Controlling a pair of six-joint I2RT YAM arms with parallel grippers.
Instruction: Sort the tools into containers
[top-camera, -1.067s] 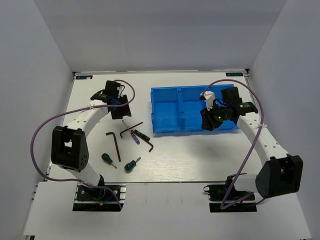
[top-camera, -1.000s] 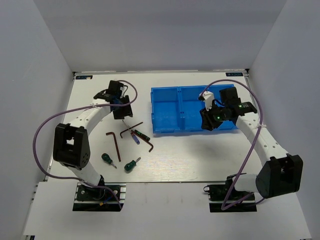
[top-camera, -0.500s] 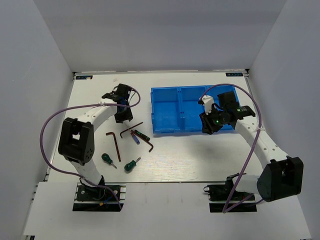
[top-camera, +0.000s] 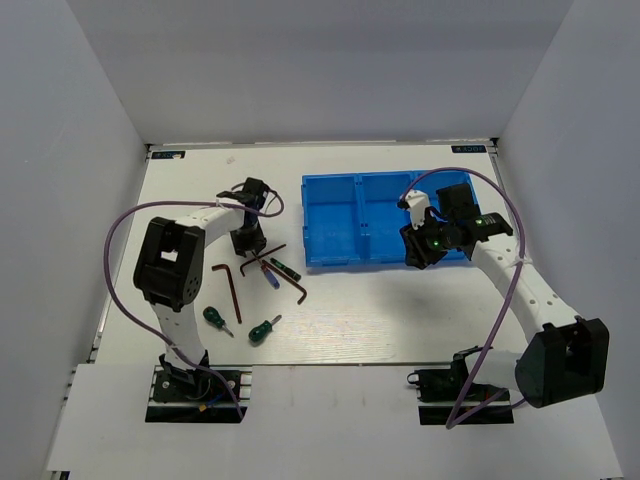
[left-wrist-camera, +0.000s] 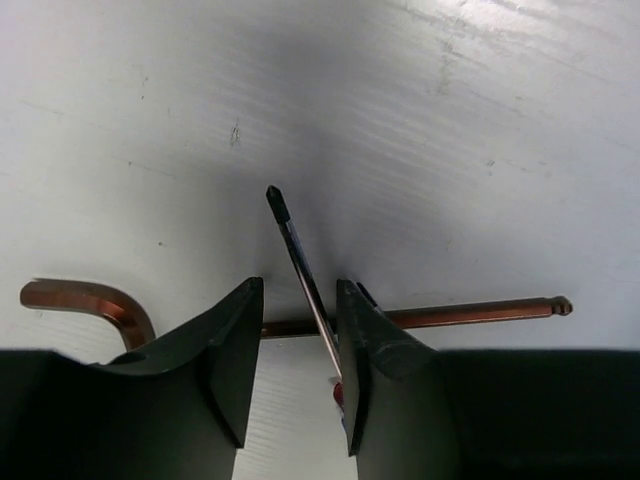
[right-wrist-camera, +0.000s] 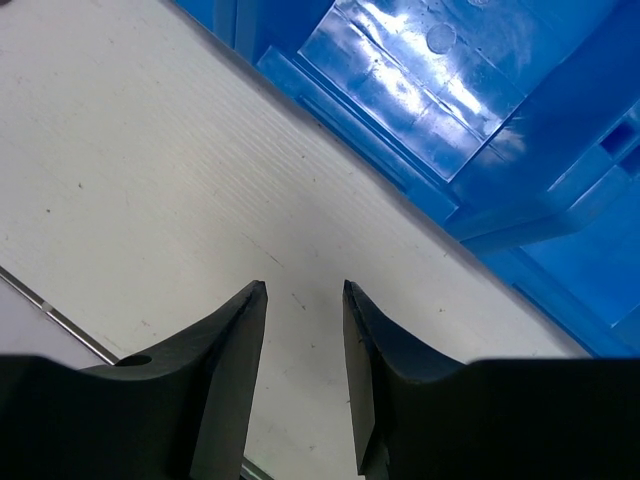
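My left gripper (top-camera: 249, 243) is open, low over the tool cluster. In the left wrist view its jaws (left-wrist-camera: 300, 290) straddle a thin screwdriver's shaft (left-wrist-camera: 297, 255), which lies closer to the right finger (left-wrist-camera: 375, 370); its handle is mostly hidden. The shaft crosses a coppery hex key (left-wrist-camera: 450, 313). Near it lie the black-handled screwdriver (top-camera: 284, 268), two hex keys (top-camera: 229, 285) (top-camera: 297, 288) and two green stubby screwdrivers (top-camera: 213, 318) (top-camera: 261, 329). My right gripper (top-camera: 414, 254) is open and empty at the blue bin's (top-camera: 330, 215) near edge.
White walls enclose the table on three sides. In the right wrist view the open jaws (right-wrist-camera: 305, 292) hang over bare table just beside the bin's front wall (right-wrist-camera: 470, 215). The table's near edge (right-wrist-camera: 60, 315) shows at the lower left.
My left arm has lowered its gripper close over the tool cluster. My right gripper has shifted only slightly.
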